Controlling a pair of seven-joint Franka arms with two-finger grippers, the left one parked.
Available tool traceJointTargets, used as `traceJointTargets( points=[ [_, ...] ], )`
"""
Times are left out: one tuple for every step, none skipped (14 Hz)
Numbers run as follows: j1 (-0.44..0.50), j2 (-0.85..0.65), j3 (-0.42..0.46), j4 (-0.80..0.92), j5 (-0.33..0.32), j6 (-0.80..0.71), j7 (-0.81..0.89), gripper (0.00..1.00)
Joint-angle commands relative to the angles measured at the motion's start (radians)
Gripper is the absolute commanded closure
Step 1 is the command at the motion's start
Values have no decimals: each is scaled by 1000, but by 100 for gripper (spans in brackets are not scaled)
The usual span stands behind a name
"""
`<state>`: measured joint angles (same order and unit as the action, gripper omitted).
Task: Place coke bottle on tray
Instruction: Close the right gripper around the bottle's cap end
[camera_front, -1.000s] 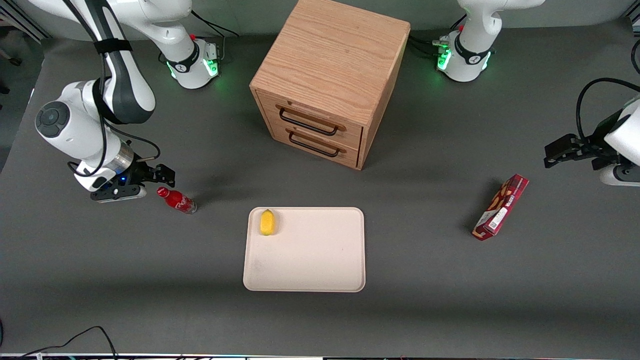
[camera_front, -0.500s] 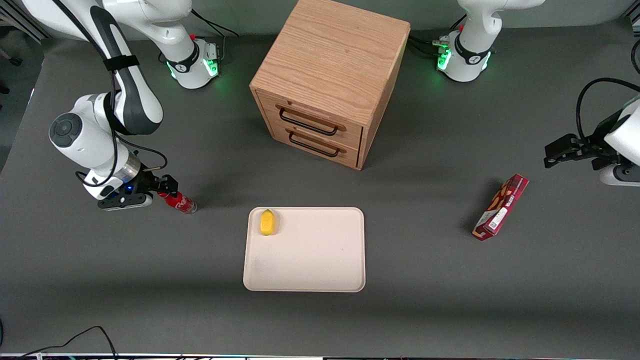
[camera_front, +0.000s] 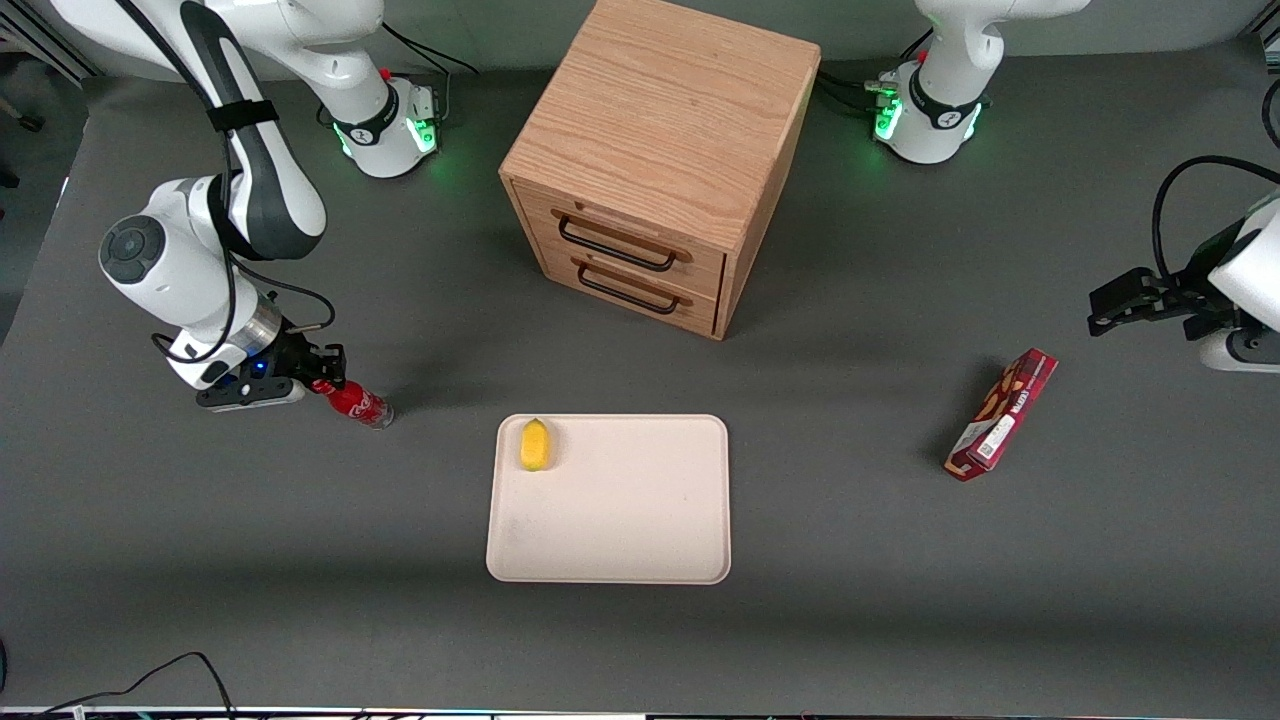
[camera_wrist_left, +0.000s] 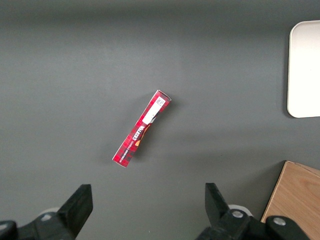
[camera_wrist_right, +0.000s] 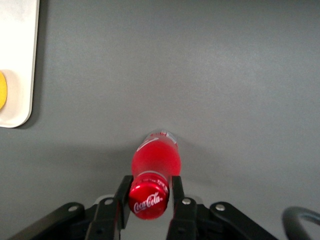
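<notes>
Black fingers (camera_wrist_right: 176, 200) of the gripper (camera_wrist_right: 149, 200) sit closed in on the bottle's (camera_wrist_right: 155, 160) glossy red cap, pads touching it on both sides, the slim red bottle standing on the matte grey surface (camera_front: 250, 520) toward the working arm's end. In the front view the gripper (camera_front: 322, 372) is at the bottle (camera_front: 357, 402) top, well apart from the flat cream tray (camera_front: 620, 510) with rounded corners and low rim, which holds a small yellow oval object (camera_front: 535, 445). Boxy wood-grain cabinet (camera_front: 660, 150) with two dark wire handles stands farther from the camera than the tray; a red rectangular box (camera_front: 1002, 414) lies toward the parked arm's end.
</notes>
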<state>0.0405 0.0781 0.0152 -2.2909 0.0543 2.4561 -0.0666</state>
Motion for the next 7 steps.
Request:
traceJointTargets(
  points=[
    [-1,-41,-3,-32,6,4,-25,100],
    [-1,-49,-1,-27,6,3,-21,100],
    [-1,-66,0,-25,6,-3,-15,100],
    [-1,-87,0,-6,6,-52,-15,100],
    [-1,-101,0,48,4,-146,-15,100],
    [-1,-104,-1,135,4,-269,-16,100],
    [-1,-97,-1,239,-5,-398,-13,100]
  ],
)
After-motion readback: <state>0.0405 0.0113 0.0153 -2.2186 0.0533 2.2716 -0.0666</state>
